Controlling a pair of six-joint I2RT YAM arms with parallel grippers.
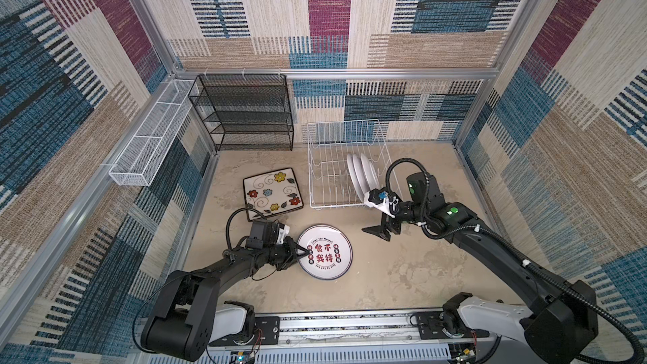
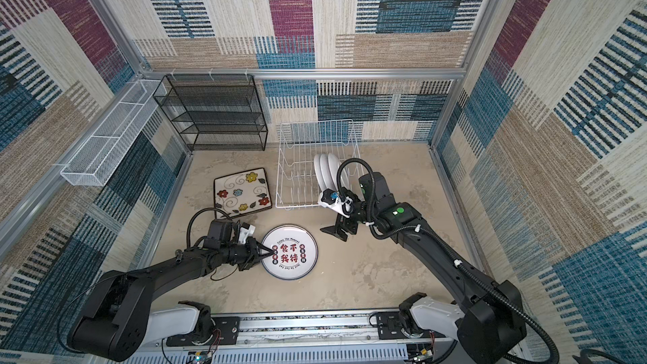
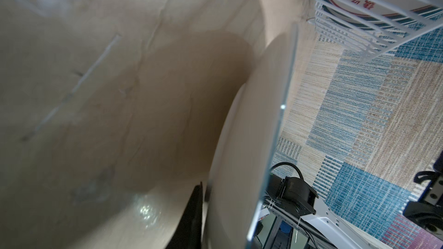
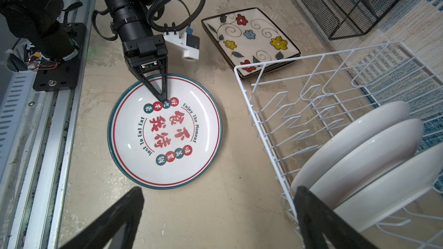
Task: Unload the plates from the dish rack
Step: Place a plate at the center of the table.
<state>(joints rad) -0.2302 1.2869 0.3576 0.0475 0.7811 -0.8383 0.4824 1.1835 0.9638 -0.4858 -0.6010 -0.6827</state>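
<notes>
Right fingers (image 4: pixel 316 214) spread wide; left fingers (image 4: pixel 163 97) astride flat face-up round plate (image 4: pixel 165 131), grip unclear.

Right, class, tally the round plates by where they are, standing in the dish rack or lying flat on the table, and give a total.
standing round plates in the dish rack: 3
flat round plate on the table: 1
Total: 4

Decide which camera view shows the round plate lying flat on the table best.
The right wrist view: the round plate lies large, face up, lettering readable. Both top views show the plate whole but small. The left wrist view catches only its blurred edge, close up.
</notes>
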